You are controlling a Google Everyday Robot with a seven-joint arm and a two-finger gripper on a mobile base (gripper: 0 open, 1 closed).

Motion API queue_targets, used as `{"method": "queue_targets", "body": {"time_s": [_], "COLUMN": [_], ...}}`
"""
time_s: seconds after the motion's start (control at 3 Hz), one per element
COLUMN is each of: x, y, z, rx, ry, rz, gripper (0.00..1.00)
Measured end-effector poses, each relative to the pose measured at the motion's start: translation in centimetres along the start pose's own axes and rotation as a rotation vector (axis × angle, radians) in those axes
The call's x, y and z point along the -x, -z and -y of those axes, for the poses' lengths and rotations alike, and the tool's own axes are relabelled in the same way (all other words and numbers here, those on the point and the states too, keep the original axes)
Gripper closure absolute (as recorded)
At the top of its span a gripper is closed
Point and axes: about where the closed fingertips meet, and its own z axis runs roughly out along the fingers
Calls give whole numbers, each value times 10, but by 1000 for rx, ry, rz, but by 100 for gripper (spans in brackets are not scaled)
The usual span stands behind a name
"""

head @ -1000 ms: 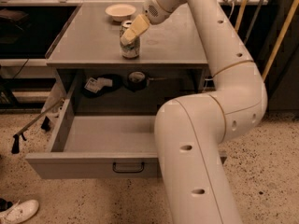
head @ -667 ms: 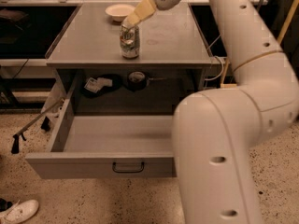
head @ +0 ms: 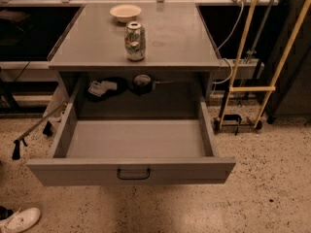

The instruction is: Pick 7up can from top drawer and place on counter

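The 7up can (head: 134, 41) stands upright on the counter (head: 180, 42), near its front edge and about midway along it. The top drawer (head: 131, 169) is pulled wide open below, its grey floor bare, with the dark bar handle (head: 133, 174) at the centre of its front panel. The gripper and the arm are out of view.
A shallow cream bowl (head: 125, 12) sits at the back of the counter behind the can. Dark objects and a white tag (head: 102, 87) lie in the recess behind the drawer. A yellow-framed cart (head: 252, 72) stands to the right. A white shoe (head: 19, 220) is on the speckled floor at lower left.
The arm and gripper, which hovered over the can on the counter, have withdrawn out of view. The can stays upright where it stood.
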Motion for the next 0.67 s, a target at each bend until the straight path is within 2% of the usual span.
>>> {"method": "queue_targets", "body": {"time_s": [0.33,0.67], "x": [42,60], "y": [102,143], "z": [-25,-59], "rx": [-107,-115], "ry": [-69,-98], "rz": [175,255], "gripper": [0,0]}}
